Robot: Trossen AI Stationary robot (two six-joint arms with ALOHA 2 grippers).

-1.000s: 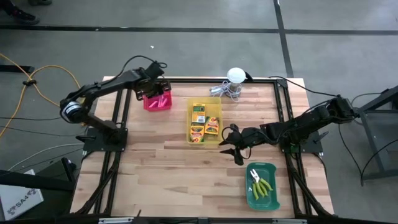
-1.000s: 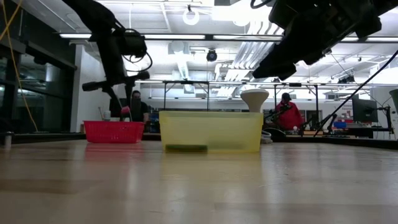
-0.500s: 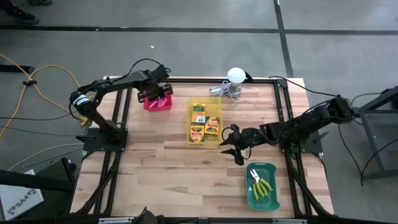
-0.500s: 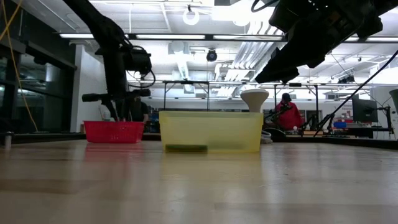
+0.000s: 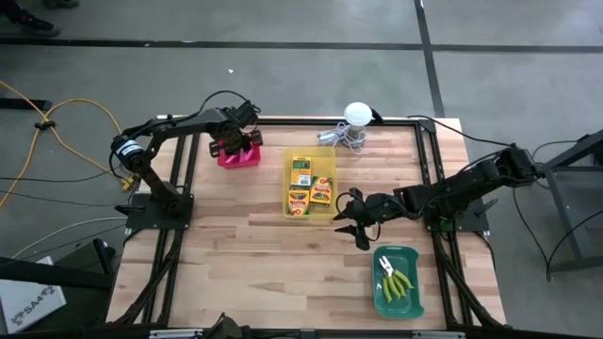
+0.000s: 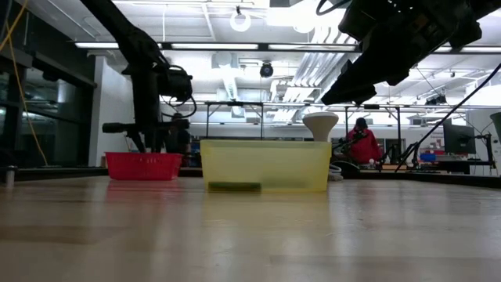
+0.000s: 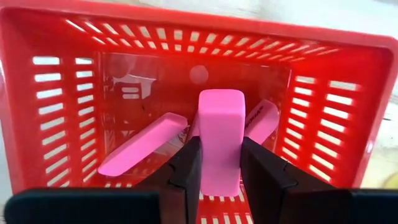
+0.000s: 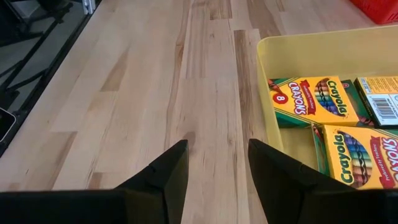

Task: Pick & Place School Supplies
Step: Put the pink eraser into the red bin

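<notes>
While crayon boxes [image 5: 308, 187] fill yellow bin [image 5: 327, 158] (erasers [image 7: 142, 144] elsewhere).

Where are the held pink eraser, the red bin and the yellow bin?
Held pink eraser [image 7: 219, 140]: left wrist view, middle of its face.
Red bin [image 7: 348, 124]: left wrist view, slotted side wall.
Yellow bin [image 5: 327, 162]: high view, bare floor near the rim.
</notes>
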